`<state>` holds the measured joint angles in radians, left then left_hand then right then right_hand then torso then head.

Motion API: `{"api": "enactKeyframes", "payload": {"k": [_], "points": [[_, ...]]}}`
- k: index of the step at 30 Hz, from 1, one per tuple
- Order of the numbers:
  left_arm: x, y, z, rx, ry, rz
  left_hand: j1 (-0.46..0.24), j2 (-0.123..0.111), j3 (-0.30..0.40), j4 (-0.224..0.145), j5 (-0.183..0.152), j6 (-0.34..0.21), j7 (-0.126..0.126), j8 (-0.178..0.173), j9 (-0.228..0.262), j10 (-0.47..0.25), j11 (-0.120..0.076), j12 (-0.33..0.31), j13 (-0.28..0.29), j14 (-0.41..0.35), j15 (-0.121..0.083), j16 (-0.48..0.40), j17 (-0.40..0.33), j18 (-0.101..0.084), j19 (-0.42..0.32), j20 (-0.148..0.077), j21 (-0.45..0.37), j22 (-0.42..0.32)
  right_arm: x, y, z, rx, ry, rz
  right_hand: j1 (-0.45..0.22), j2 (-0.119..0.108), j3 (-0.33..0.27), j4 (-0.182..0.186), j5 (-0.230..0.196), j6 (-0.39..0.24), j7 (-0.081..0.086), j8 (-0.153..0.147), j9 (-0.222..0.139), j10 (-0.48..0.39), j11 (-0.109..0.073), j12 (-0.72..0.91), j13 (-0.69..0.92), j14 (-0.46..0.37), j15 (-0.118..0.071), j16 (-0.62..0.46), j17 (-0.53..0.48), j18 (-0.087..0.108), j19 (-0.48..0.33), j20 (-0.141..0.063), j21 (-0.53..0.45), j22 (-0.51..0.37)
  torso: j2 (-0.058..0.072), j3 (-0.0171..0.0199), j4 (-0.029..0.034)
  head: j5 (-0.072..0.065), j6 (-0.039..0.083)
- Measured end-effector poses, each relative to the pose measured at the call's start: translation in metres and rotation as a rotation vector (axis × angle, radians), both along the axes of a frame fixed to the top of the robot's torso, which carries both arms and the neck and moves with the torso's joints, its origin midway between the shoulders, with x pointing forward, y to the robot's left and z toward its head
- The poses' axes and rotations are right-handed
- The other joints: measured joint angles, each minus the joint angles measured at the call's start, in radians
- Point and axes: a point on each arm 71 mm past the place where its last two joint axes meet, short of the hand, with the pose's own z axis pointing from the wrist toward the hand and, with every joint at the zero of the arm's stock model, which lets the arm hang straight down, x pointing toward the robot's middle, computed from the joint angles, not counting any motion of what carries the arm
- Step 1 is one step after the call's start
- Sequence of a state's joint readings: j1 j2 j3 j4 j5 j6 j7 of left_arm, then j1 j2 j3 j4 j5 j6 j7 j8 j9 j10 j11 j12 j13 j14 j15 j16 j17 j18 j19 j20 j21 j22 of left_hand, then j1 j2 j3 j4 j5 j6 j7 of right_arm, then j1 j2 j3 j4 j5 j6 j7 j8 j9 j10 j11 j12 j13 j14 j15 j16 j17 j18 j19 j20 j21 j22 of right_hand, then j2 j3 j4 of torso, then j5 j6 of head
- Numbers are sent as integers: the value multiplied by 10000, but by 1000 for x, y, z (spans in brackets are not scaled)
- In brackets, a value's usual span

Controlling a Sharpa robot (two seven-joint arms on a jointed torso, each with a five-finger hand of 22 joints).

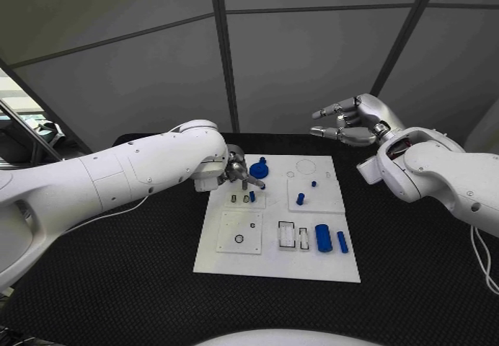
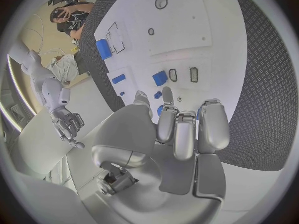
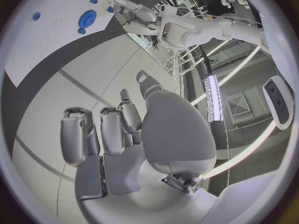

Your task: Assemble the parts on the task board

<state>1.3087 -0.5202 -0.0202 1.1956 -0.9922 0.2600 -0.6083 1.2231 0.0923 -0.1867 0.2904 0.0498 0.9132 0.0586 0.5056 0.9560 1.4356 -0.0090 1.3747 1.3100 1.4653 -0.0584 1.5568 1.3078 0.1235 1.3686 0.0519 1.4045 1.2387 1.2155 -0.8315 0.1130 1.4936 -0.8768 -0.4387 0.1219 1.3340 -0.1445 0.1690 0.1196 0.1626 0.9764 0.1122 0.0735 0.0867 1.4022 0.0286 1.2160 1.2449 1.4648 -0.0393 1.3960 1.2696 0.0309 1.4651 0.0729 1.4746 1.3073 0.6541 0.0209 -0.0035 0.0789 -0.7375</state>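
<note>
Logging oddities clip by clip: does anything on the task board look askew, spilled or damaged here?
Nothing stands out. The task board lies flat on the table, undamaged. Two blue cylinders lie side by side near its right edge, loose parts not yet seated. The left hand works beside the blue gear; the right hand hovers empty beyond the board.

White task board [image 1: 272,267] on black, diamond-textured table [image 1: 115,288]. Blue parts: gear [image 1: 259,171], thick cylinder [image 1: 324,238], slim pin [image 1: 342,241], small pegs [image 1: 301,198]. Silver left hand [image 1: 235,175] and right hand [image 1: 348,121] on white arms. Black-outlined slots [image 1: 286,235] on board.
</note>
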Motion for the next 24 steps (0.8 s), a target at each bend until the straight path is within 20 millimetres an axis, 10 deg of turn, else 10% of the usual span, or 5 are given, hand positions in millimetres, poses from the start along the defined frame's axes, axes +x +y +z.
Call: {"api": "enactKeyframes", "payload": {"k": [24], "points": [[1,-6,-10,386,413,-156,-32,40,21,-38,0,-36,-35,-2,218,-80,10,-126,-6,0,0,-46,-1,-6,-113,-34,-40,-120,1,3,-1,2,90,-31,-54,54,0,0,41,0,0,0,1,0,0,-43,-36,0,0,0,-23,-1,1,0,0,0,-1,11,-1,-29,-94]]}}
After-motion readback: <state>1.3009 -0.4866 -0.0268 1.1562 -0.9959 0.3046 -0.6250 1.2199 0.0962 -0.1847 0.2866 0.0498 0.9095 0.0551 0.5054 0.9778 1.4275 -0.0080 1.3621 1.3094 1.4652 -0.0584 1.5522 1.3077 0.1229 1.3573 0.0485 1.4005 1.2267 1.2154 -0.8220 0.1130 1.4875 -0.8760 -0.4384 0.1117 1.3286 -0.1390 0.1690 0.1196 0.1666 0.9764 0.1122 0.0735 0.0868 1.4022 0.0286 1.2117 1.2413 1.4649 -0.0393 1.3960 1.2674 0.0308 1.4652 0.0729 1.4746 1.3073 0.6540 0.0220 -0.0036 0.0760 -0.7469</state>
